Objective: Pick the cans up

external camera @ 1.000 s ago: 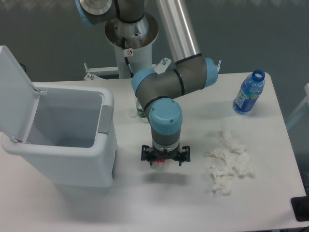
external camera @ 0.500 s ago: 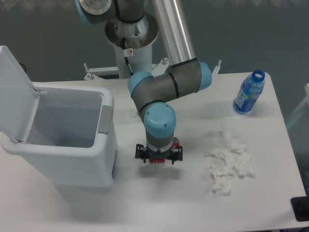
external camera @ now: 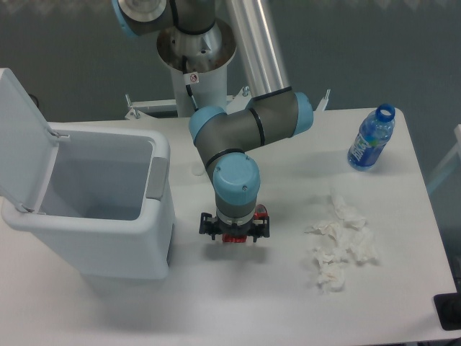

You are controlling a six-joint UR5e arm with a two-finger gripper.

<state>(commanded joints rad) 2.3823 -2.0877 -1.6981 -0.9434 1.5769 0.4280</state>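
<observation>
The pincer points straight down near the middle of the white bench, its black fingers drawn in on the red can, of which only small glossy red patches show beneath and beside the wrist; the rest is hidden by the arm's round blue end cap. The can sits between the fingers, gripped, and a soft shadow lies on the bench just below it; whether it touches the surface cannot be told. The arm is built of smooth grey cylinders with pale blue plastic joints, bending down from a polished metal column at the far edge. To the left, by the bench's left edge, stands a white plastic bin with rounded corners, a grey catch on its rim and its hinged lid standing open. Toward the right edge lies a loose heap of crumpled white tissue, soft and creased. At the far right corner stands a blue plastic bottle, translucent, capped, with a printed label, well apart from the pincer.
</observation>
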